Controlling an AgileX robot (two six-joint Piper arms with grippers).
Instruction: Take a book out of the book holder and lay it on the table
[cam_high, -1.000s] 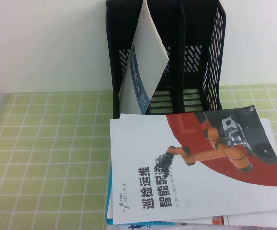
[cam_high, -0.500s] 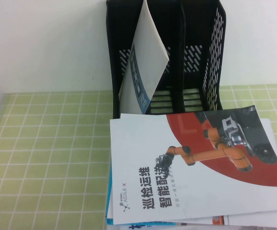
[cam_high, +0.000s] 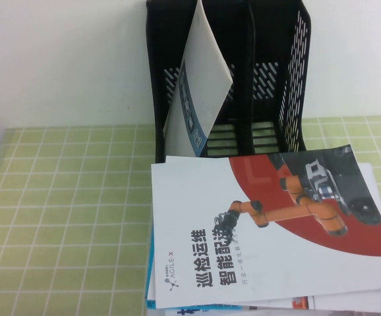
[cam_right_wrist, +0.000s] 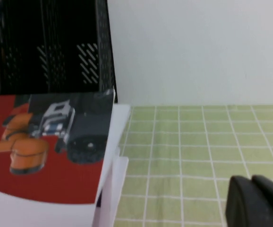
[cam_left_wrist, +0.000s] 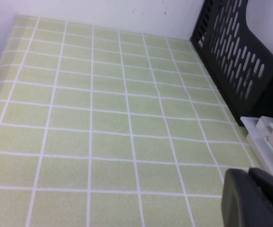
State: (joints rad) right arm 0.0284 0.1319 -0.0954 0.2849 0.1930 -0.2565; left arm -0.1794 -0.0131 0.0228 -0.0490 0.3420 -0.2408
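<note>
While the book (cam_high: 269,230) is laid flat at the desk's (cam_high: 65,217) near edge before the book holder (cam_high: 269,79), neither the left hand (cam_left_wrist: 254,198) nor the right hand's (cam_right_wrist: 257,201) opening can be told

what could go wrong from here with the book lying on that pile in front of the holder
The book rests on a loose stack whose edges stick out unevenly, so a nudge might slide it off. The white-grey booklet leans tilted in the book holder and could tip out. Only a dark corner of the left gripper and right gripper shows, so their clearance is unclear.
</note>
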